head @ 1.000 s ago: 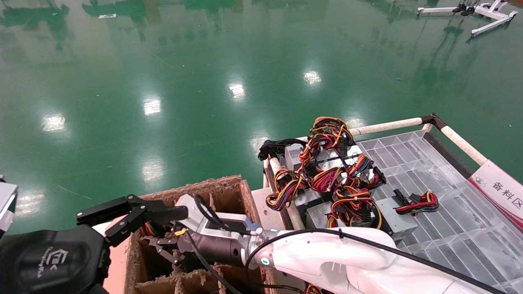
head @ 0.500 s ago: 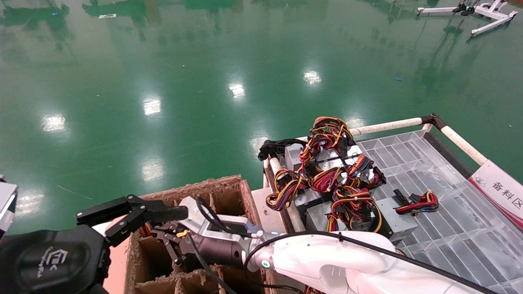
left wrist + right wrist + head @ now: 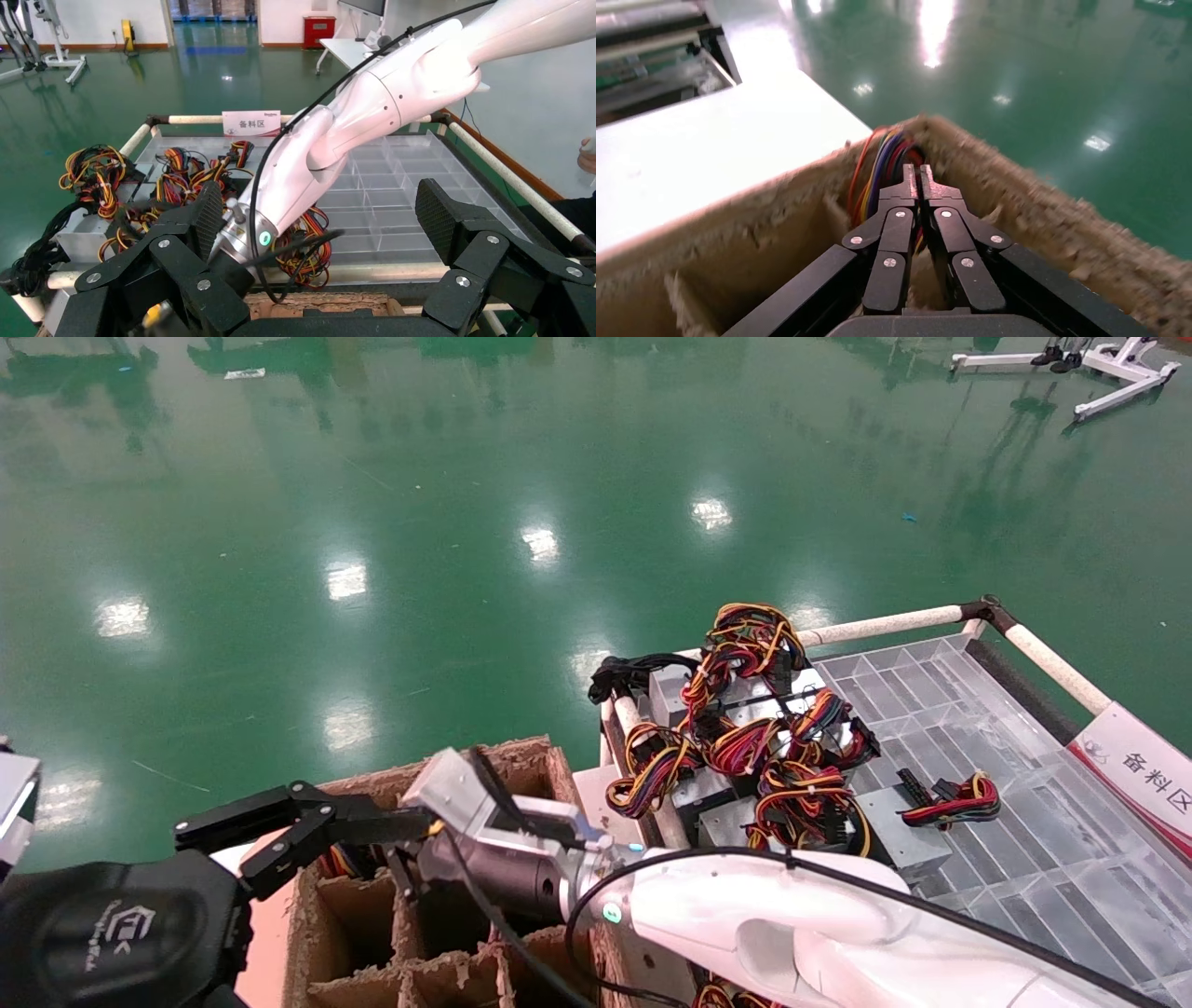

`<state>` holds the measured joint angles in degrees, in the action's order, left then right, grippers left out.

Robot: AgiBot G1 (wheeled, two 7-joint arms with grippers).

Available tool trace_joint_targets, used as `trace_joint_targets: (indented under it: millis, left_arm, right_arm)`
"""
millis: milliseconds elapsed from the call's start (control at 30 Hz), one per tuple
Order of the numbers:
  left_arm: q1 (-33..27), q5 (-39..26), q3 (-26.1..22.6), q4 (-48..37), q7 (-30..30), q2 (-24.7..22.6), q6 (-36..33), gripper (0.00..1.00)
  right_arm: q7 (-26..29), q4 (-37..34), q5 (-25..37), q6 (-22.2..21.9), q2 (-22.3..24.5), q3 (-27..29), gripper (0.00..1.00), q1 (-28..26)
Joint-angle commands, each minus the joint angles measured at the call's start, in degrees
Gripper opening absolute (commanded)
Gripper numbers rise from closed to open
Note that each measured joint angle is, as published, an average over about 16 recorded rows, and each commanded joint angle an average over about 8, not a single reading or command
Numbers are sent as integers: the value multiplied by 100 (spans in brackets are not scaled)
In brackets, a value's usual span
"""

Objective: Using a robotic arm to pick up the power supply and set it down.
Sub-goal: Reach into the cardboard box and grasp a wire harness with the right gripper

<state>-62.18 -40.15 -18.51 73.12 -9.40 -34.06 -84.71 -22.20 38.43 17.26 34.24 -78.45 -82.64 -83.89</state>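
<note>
My white right arm [image 3: 745, 915] reaches across a divided cardboard box [image 3: 521, 758]. Its black gripper [image 3: 402, 876] hangs over the far left compartment, partly hidden behind the left gripper's finger. In the right wrist view the gripper [image 3: 918, 172] is shut, fingers pressed together, and I make out nothing held between them. Just beyond the tips, a power supply's coloured wire bundle [image 3: 888, 151] rises from that compartment [image 3: 337, 861]; its metal box is hidden. My left gripper [image 3: 298, 822] stays parked at the box's left edge, open [image 3: 320, 217].
Several more power supplies with tangled wires [image 3: 754, 738] are heaped at the near left of a clear gridded tray [image 3: 1024, 859] on a railed cart [image 3: 885, 624]. One wire bundle [image 3: 899, 840] lies apart. A white sign [image 3: 1141, 770] marks the right rail. Green floor lies beyond.
The right gripper has moved a little across the box. Its fingers, spread apart a second ago, are now shut. The left arm has not moved.
</note>
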Motion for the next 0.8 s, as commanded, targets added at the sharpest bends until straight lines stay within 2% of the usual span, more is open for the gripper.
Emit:
trace_joint_targets:
  millis: [33, 500, 800]
  left_arm:
    - [0, 0, 0, 0, 0, 0, 0, 100]
    - [1, 1, -1, -1, 0, 1, 1, 100]
    - [0, 2, -1, -3, 1, 0, 1, 100]
  right_arm:
    - [-19, -22, -68, 6, 0, 26, 100, -9]
    - [-18, -19, -65, 17, 8, 31, 100, -11]
    - [-59, 232, -78, -78, 188, 53, 100, 42]
